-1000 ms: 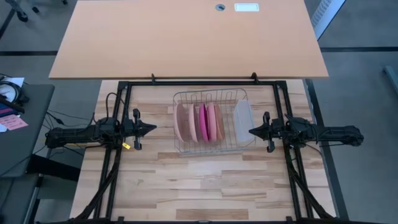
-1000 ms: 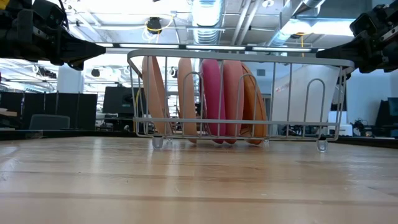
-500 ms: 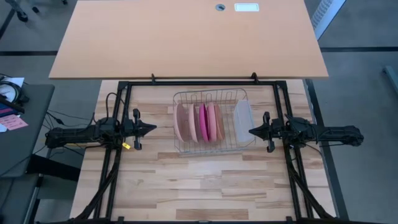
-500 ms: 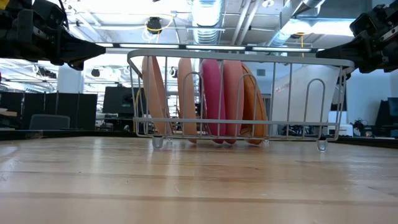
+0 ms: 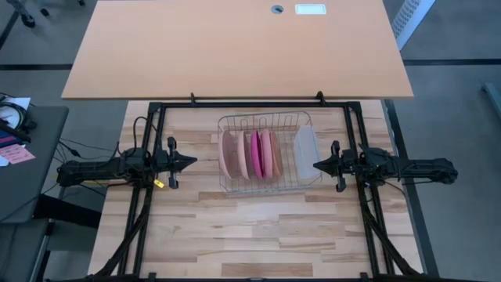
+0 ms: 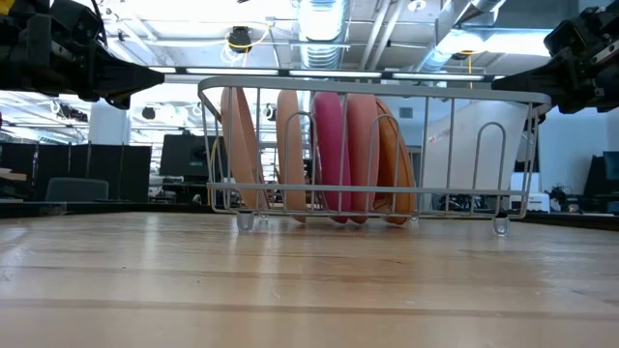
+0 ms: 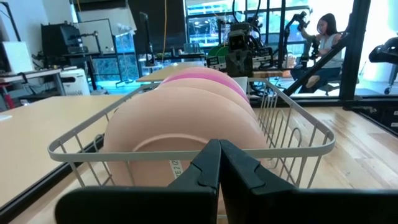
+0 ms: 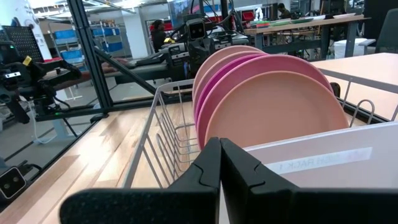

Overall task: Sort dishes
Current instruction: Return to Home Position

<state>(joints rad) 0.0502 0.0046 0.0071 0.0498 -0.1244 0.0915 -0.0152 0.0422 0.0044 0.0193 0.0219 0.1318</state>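
Note:
Several plates (image 5: 250, 153) in pale pink, salmon-orange and magenta stand on edge in the slots of a wire rack (image 5: 263, 121) at the table's middle; they also show in the low view (image 6: 319, 155). My left gripper (image 5: 192, 162) hovers shut and empty just left of the rack, level with its rim (image 7: 186, 140). My right gripper (image 5: 316, 165) hovers shut and empty just right of the rack, beside a translucent tub (image 5: 305, 153) that stands in the rack's right end.
A large brown board (image 5: 235, 47) lies beyond the table's far edge. A black frame (image 5: 352, 141) runs along the table's sides. Bare wood (image 5: 258, 235) stretches from the rack to the near edge. People show far off in the room in the wrist views.

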